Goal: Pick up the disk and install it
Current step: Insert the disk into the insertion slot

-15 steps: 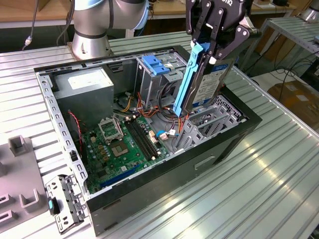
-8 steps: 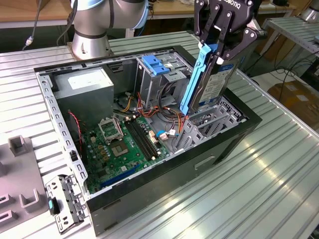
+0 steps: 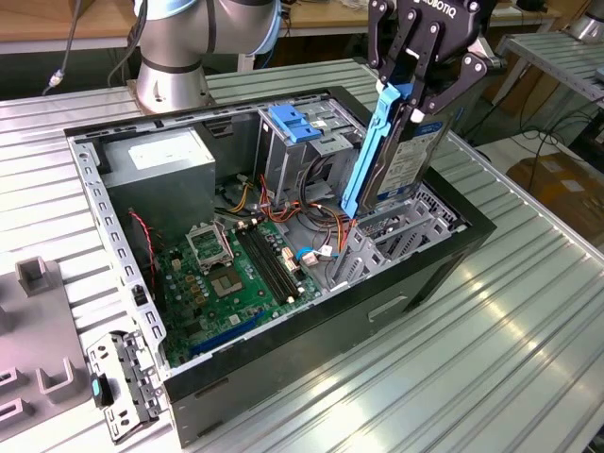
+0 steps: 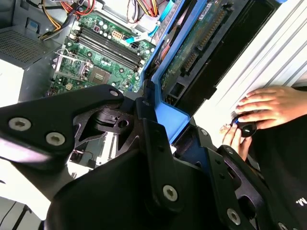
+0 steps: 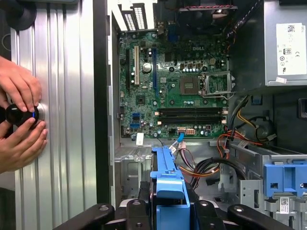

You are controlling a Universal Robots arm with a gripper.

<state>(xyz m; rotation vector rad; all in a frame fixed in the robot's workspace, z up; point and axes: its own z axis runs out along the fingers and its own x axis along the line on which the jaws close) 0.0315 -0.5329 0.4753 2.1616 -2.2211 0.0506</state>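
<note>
Two jointed black linkages of the gripper [image 3: 413, 99] clamp the disk [image 3: 408, 160] at its upper end. The flat slab stands almost on end, slightly tilted. Its glossy blue plastic frame runs down one long edge, and its lower end dips into the open case [image 3: 311, 330] at the exterior view's right, among perforated grey sheet-metal brackets. Just beside it stands a grey cage [image 3: 316, 142] with a blue latch. The green motherboard [image 3: 236, 274] lies flat on the case floor, with the boxy grey power supply [image 3: 160, 160] behind it. On the ribbed aluminium table [image 5: 62, 96] (near its outer edge) two hands [image 5: 19, 115] cup a small round black knob.
</note>
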